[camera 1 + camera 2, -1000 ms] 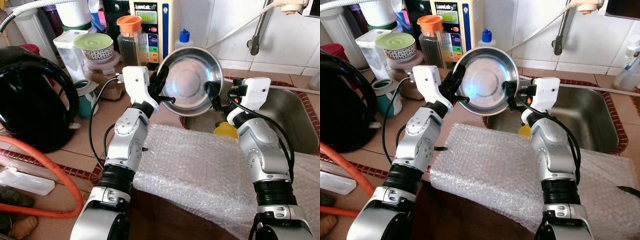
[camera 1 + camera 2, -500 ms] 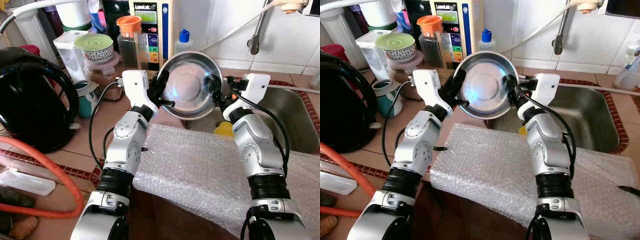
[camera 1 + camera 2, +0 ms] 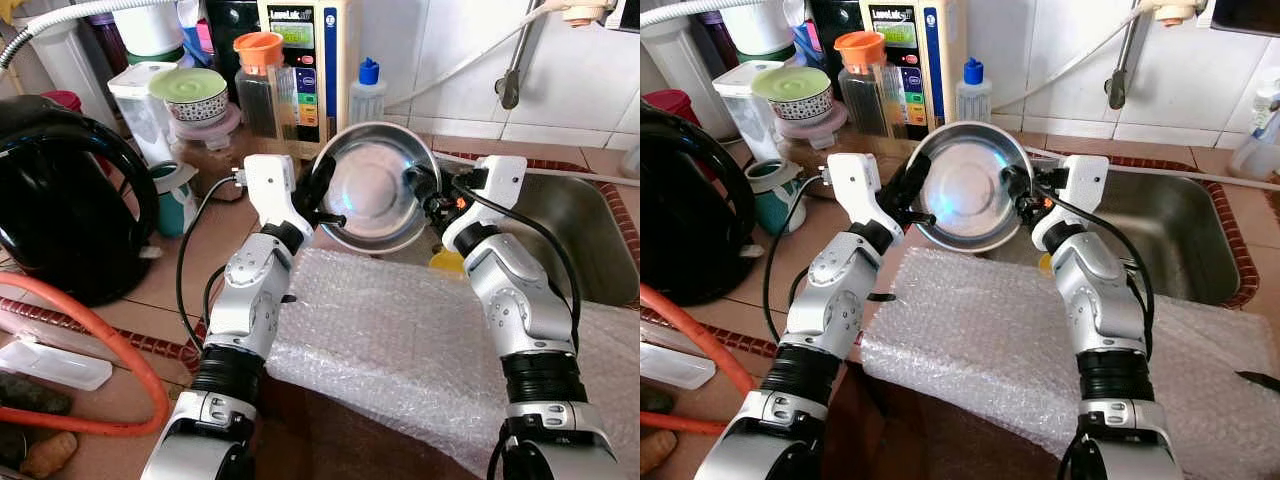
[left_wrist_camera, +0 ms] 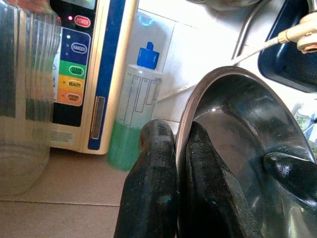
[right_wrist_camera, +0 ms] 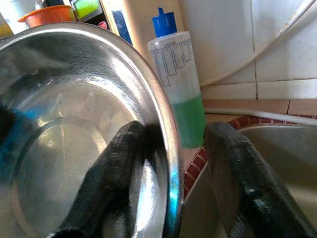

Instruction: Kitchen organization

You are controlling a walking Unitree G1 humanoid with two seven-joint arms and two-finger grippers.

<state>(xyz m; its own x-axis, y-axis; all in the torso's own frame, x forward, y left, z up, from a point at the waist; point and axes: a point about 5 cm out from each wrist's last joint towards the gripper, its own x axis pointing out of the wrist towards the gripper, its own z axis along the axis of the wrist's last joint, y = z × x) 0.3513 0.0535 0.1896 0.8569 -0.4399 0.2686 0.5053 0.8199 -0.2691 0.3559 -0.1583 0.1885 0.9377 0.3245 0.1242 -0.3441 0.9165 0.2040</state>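
Above the counter's edge, beside the sink (image 3: 585, 235), a steel bowl (image 3: 375, 185) is held tilted, its hollow facing the robot, between both grippers. Left gripper (image 4: 176, 163): jaws closed on the bowl's left rim, one finger inside the hollow, the other behind the wall. Right gripper (image 5: 173, 148): jaws straddle the right rim, one finger (image 5: 111, 163) lying against the inner surface, the other finger (image 5: 242, 168) standing apart from the outer wall, so the jaws are parted and not clamped.

Below the bowl, a sheet of bubble wrap (image 3: 400, 340) covers the counter and reaches toward the sink. A yellow object (image 3: 447, 262) shows just beside the right forearm, at the sink's near corner; what it is cannot be told.

Behind the bowl stand a bottle (image 3: 973, 90) with a blue cap and green liquid, and a cream appliance (image 3: 300, 60) with coloured buttons. Further to the robot's left: a jar (image 3: 258, 70) with an orange lid, a patterned bowl (image 3: 190, 92) with a green lid, a black kettle (image 3: 65, 195), and an orange hose (image 3: 110, 335) curving across the tiles.
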